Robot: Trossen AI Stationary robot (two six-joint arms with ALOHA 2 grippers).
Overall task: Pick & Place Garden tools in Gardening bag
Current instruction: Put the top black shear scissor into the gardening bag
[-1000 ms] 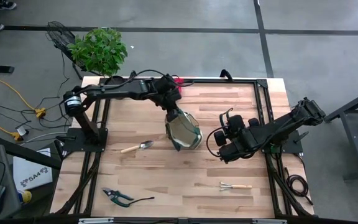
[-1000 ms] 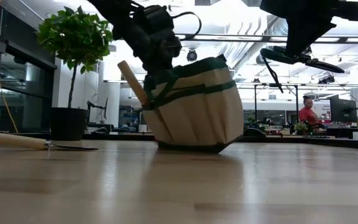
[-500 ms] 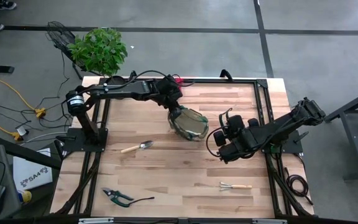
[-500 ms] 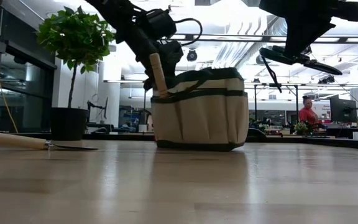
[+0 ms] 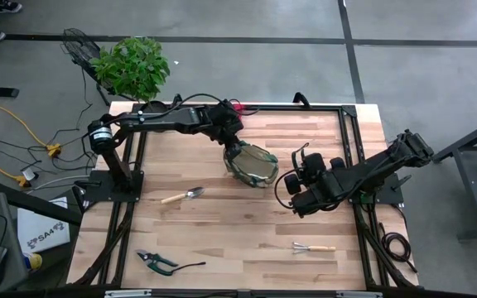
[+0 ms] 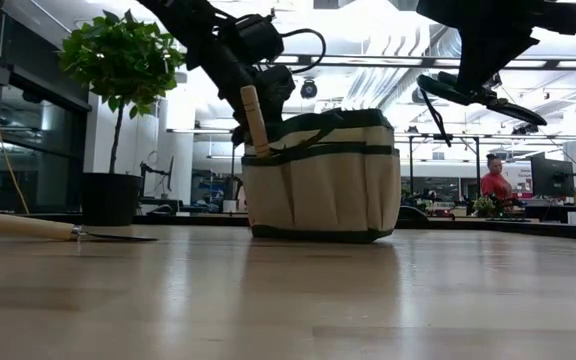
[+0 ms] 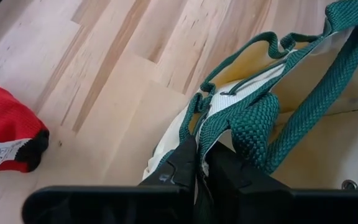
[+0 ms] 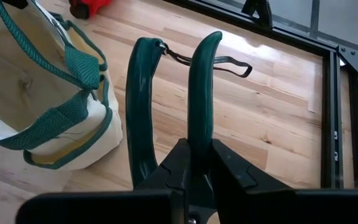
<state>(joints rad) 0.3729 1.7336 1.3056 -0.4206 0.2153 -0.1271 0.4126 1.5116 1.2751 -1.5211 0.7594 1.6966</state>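
Two claws are busy: the left claw [image 7: 197, 163] is closed on the soft green rim of the gardening bag [image 5: 253, 163], which stands mid-bench; the right claw [image 8: 190, 163] pinches one green handle of a pair of pruners [image 8: 169, 87]. Fabric looks floppy, so rim is best hold. Only the low view shows a wooden handle [image 6: 255, 122] in the side pocket.
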